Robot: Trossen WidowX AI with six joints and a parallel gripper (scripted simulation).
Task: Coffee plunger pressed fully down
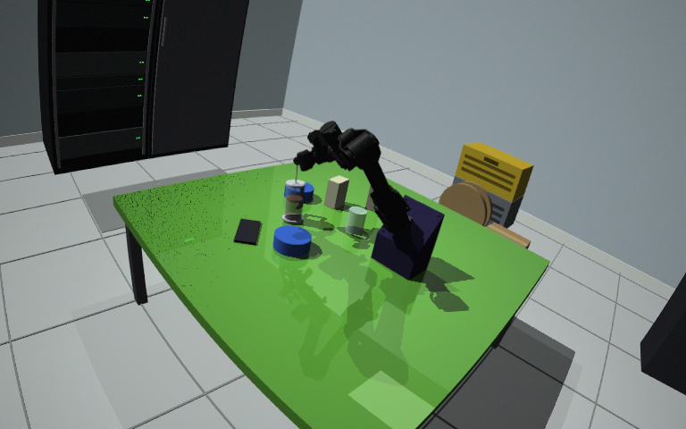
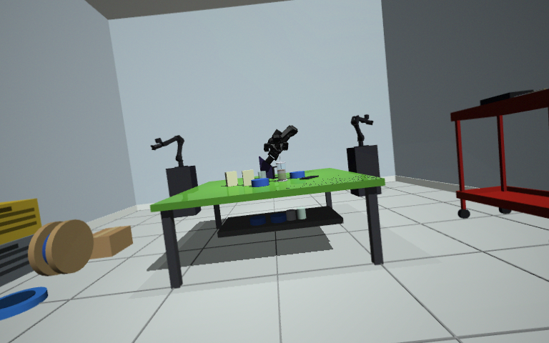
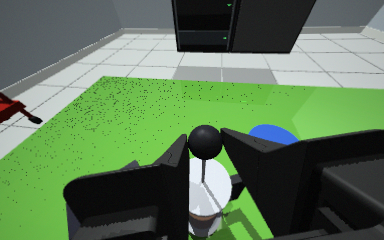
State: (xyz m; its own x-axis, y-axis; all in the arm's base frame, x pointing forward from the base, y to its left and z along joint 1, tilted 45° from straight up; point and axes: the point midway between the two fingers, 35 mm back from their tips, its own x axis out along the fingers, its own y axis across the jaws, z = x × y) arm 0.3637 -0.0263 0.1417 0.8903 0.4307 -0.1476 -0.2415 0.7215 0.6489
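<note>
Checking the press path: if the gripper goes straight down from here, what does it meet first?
The gripper, shut on the plunger knob, would first meet the press's white lid right below; depth between them is hard to judge.
</note>
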